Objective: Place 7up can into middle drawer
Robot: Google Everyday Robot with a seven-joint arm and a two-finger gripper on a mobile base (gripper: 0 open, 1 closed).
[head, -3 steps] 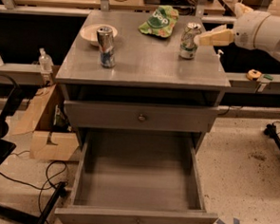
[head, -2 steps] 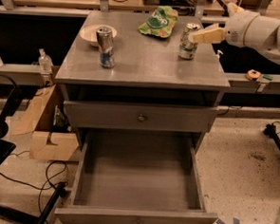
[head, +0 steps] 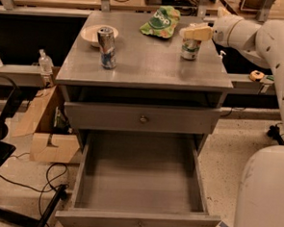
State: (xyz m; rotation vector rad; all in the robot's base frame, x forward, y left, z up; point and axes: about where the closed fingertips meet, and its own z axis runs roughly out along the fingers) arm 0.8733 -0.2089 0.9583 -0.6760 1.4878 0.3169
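The 7up can (head: 190, 49), whitish with green markings, stands upright on the right rear of the grey cabinet top (head: 145, 62). My gripper (head: 196, 32) reaches in from the right and sits at the can's top, covering its lid. Whether it touches the can I cannot tell. Below a shut drawer (head: 141, 118), an open drawer (head: 140, 183) is pulled out toward me and holds nothing.
A slim silver-and-blue can (head: 107, 47) stands at the left of the top, in front of a white bowl (head: 91, 34). A green chip bag (head: 162, 20) lies at the back. A cardboard box (head: 44, 133) and cables are on the floor at left.
My arm has moved left, bringing the gripper from beside the 7up can's right side to over its top. The can and drawers have not moved.
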